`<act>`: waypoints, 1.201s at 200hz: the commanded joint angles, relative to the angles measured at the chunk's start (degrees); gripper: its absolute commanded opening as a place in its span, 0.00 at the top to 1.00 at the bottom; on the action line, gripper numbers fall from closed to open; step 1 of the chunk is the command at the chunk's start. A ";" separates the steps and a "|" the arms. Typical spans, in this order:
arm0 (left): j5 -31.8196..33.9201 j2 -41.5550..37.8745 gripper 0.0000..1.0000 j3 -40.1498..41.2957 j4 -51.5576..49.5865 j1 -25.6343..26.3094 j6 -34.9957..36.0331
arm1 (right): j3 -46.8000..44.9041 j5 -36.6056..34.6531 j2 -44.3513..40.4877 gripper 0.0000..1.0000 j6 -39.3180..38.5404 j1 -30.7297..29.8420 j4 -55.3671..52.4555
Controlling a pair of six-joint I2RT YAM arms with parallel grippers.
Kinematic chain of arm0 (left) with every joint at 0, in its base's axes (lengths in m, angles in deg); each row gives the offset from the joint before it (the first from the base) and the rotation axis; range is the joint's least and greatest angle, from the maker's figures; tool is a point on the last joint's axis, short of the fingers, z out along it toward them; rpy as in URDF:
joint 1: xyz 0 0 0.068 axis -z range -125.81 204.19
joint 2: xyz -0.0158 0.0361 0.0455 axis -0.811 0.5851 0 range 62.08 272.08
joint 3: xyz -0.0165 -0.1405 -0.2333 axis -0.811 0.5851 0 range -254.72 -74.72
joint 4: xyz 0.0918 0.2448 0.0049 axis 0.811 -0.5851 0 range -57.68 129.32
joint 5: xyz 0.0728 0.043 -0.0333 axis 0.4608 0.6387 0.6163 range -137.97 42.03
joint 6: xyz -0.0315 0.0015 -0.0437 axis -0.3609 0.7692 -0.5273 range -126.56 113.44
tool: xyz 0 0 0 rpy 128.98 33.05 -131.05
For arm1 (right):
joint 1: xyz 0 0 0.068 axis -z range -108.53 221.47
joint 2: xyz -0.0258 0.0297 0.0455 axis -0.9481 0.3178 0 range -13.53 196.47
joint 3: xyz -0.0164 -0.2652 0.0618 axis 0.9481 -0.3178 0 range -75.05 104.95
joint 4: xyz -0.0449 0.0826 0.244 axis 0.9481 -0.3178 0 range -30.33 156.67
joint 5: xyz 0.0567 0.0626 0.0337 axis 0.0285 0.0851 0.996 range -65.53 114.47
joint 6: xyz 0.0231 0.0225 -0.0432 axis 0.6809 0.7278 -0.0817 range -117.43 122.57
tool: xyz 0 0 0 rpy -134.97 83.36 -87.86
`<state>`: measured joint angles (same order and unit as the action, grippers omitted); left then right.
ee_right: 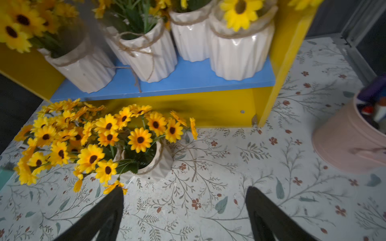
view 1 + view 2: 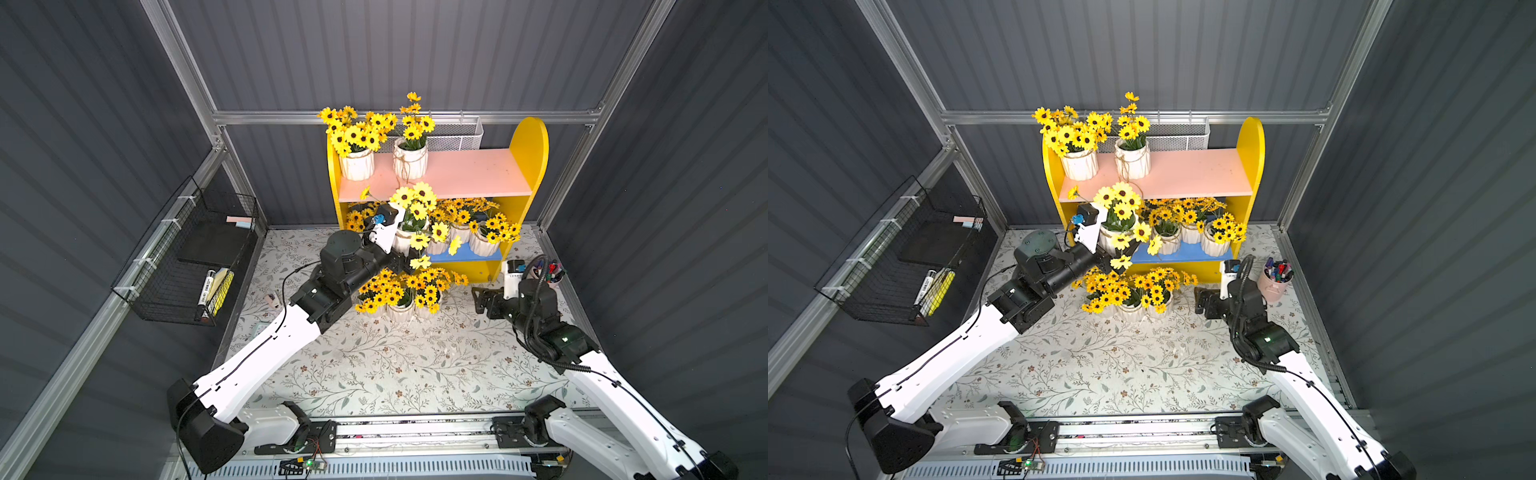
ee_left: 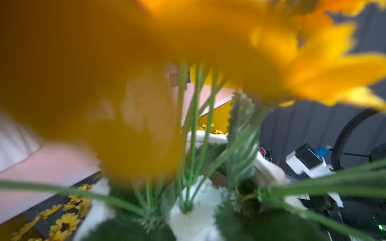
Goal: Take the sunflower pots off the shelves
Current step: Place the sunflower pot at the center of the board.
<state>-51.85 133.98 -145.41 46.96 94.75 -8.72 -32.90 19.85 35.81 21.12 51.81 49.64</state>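
Left gripper [image 2: 400, 257]: jaws hidden behind blooms, grip on pot [image 2: 402, 242] unconfirmed. Right gripper [image 1: 183, 191]: spread, empty. Risk: trailing flowers snagging neighbouring pots [image 2: 484, 245], toppling them.

Ahead of the right claw [image 1: 184, 191], glossy white ribbed pots [image 1: 154, 60] bound with rough twine [image 1: 133, 47] stand on a smooth matt blue board [image 1: 188, 82].

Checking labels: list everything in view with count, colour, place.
sunflower pots: two on the pink board, several on the blue board, a cluster on the table; white, yellow flowers.
shelves: one, yellow sides, at the table's back.
pink cup: one, holding pens, right of the shelves.
black wire basket: one, hung at the left.
white mesh basket: one, behind the shelves.
left pincer: at a tilted pot by the blue board, jaws hidden.
right pincer: open, empty, above the table.
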 commanded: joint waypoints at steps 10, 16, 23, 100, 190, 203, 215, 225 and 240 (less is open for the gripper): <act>0.47 -3.66 1.00 8.61 11.26 4.61 -3.19 | 2.41 5.34 1.67 0.07 3.59 6.89 -3.54; 1.01 -4.17 1.00 11.40 13.49 5.64 -4.17 | 2.34 6.24 1.72 0.07 3.94 8.09 -3.42; 0.71 -4.66 1.00 14.34 16.59 6.87 -5.01 | 2.08 7.14 1.75 0.07 4.57 9.39 -3.02; 15.77 -7.89 1.00 41.71 35.37 22.79 -12.80 | -0.41 15.84 3.15 0.10 6.72 11.57 0.59; 16.56 4.91 1.00 50.24 55.19 22.90 -11.03 | -2.85 19.83 3.22 0.13 6.73 11.44 3.09; 16.78 8.02 1.00 50.53 58.79 22.90 -10.98 | -2.88 19.43 3.44 0.13 6.92 11.39 3.57; 16.80 10.94 1.00 50.38 60.84 22.89 -11.03 | -2.77 19.38 3.53 0.13 6.94 11.40 3.67; 16.67 13.71 1.00 50.57 64.10 22.90 -11.07 | -2.73 19.27 3.48 0.13 6.95 11.38 3.79; 17.07 17.59 1.00 50.29 67.55 22.88 -10.85 | -2.51 19.40 3.40 0.13 6.71 11.29 3.68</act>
<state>-36.04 147.88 -94.79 100.77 117.52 -20.56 -35.31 38.56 39.66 26.86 63.24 52.26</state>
